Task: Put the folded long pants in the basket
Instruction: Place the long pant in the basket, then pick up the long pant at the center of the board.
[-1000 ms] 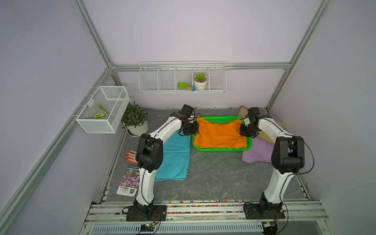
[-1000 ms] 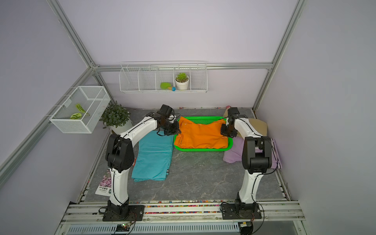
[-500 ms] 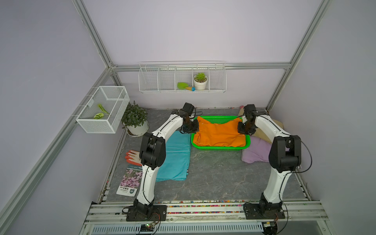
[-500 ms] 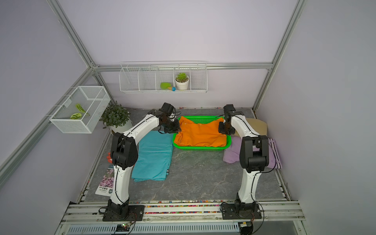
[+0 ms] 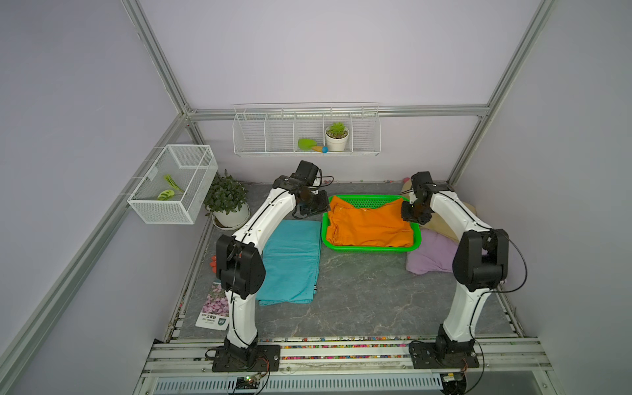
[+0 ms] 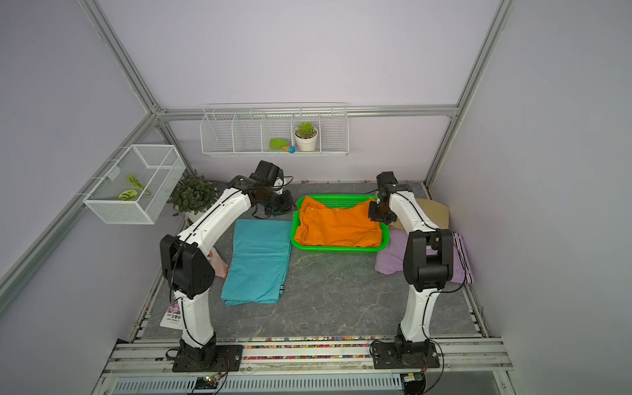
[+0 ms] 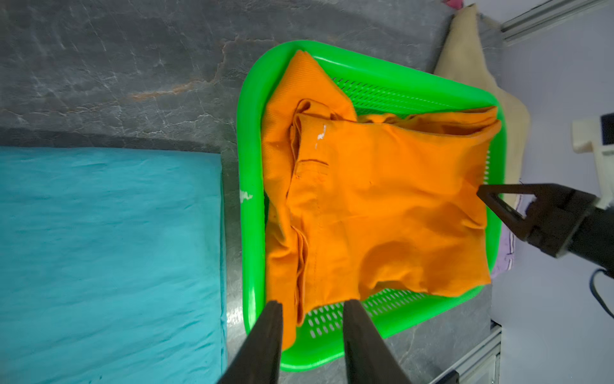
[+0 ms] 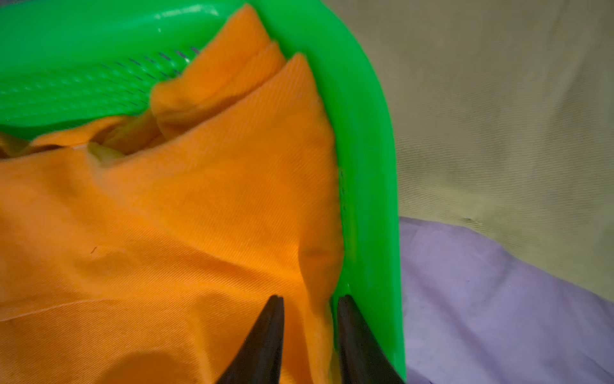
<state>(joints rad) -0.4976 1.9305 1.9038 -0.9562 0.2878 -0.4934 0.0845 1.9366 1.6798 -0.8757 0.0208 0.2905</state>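
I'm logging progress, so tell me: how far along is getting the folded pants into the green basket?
Done: the orange pants lie in the basket. In hand: nothing looks gripped; the left gripper and right gripper sit at its opposite ends, jaws apart at the cloth's edges. To do: the teal pants, lilac pants and tan pants lie on the table outside it.

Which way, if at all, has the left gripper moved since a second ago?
Yes, slightly: in both top views the left gripper has shifted toward the long wire rack, away from the middle of the basket.
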